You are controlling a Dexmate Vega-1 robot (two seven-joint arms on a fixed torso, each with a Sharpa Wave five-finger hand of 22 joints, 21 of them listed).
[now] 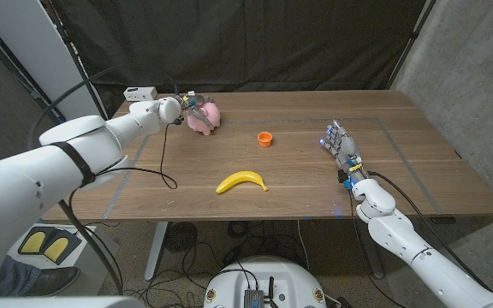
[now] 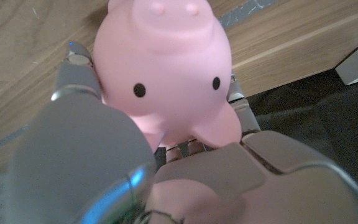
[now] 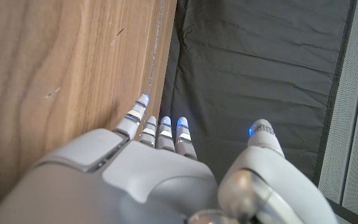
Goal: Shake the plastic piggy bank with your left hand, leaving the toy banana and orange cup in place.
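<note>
While the left hand (image 1: 184,106) closes around the pink piggy bank (image 1: 204,117) at the table's (image 1: 418,171) far left, near the back edge, fingers (image 2: 73,81) wrap both sides of its body in the left wrist view. Can't tell if the pig is lifted or touching the wood. A white box (image 1: 139,92) sits just beside, at the back corner. Orange cup (image 1: 265,138) and toy banana (image 1: 241,181) lie mid-table, well apart from the pig, open wood around them. Right hand (image 1: 339,145) holds nothing, fingers straight and close together, by the right side.
</note>
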